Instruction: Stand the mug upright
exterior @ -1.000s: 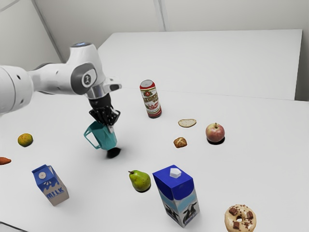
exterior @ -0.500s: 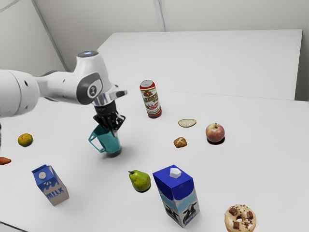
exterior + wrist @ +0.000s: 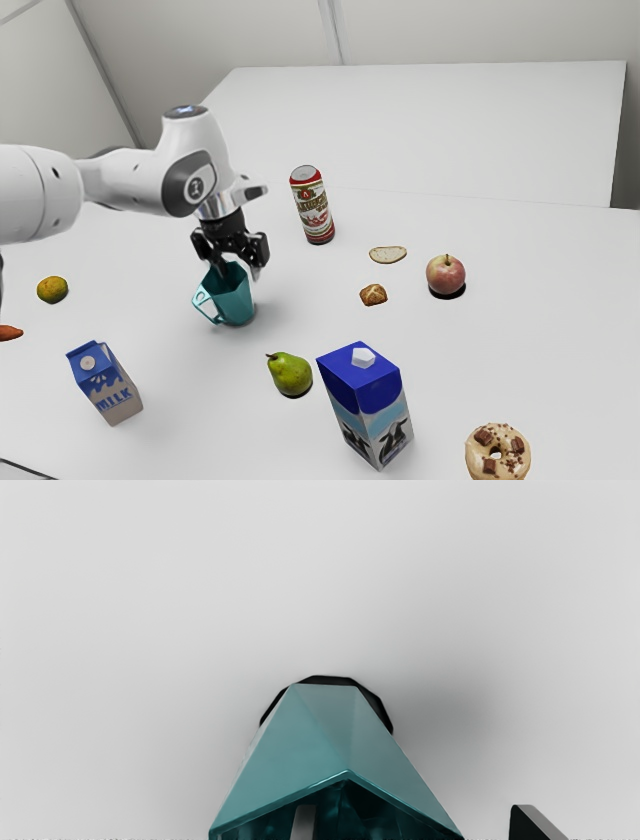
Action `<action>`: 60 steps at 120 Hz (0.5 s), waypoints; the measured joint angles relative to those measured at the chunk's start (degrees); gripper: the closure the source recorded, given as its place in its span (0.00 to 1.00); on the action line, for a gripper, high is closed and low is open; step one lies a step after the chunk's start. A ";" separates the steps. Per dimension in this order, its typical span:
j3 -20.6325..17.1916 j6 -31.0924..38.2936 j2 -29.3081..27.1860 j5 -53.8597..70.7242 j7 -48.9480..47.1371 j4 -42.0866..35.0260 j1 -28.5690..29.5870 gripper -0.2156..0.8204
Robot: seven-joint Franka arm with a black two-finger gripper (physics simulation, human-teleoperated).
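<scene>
The teal mug (image 3: 233, 298) stands mouth up on the tabletop (image 3: 540, 330), as wanted; my end effector (image 3: 241, 273) is spread, one finger inside, seemingly needing only to withdraw.

Mug (image 3: 320, 740) part. cut off, wrist view; arm (image 3: 30, 195), ext. view.

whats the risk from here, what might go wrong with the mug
One finger of my open gripper is inside the mug, the other outside; pulling away sideways could catch the rim and tip it over.

The mug looks nearly upright, but I can't tell whether its base sits flat, so it might rock or fall when left alone.

If it did topple toward the pear, it could perhaps knock that too.
</scene>
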 joint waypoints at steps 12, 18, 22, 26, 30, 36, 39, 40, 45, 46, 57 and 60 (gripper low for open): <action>0.00 -0.59 -1.77 0.01 -0.27 0.11 -0.46 0.34; 0.02 -1.15 -2.88 0.02 -0.34 0.42 -0.79 0.31; 0.07 -1.85 -3.47 0.00 -0.38 0.96 -1.01 0.30; 0.12 -2.56 -4.21 -0.01 -0.41 1.50 -1.20 0.28; 0.14 -3.17 -4.89 -0.02 -0.45 2.12 -1.37 0.27; 0.22 -3.93 -5.51 -0.01 -0.50 3.14 -1.67 0.26; 0.27 -4.25 -5.76 0.09 -0.52 3.70 -1.83 0.25; 0.28 -4.35 -5.85 0.17 -0.52 3.90 -1.87 0.25; 0.32 -4.90 -6.29 0.95 -0.48 5.10 -2.10 0.24; 0.32 -5.05 -6.37 1.10 -0.47 5.37 -2.14 0.24; 0.34 -7.02 -7.05 2.29 -0.40 8.75 -2.54 0.23; 0.35 -7.68 -7.14 2.48 -0.38 9.75 -2.64 0.23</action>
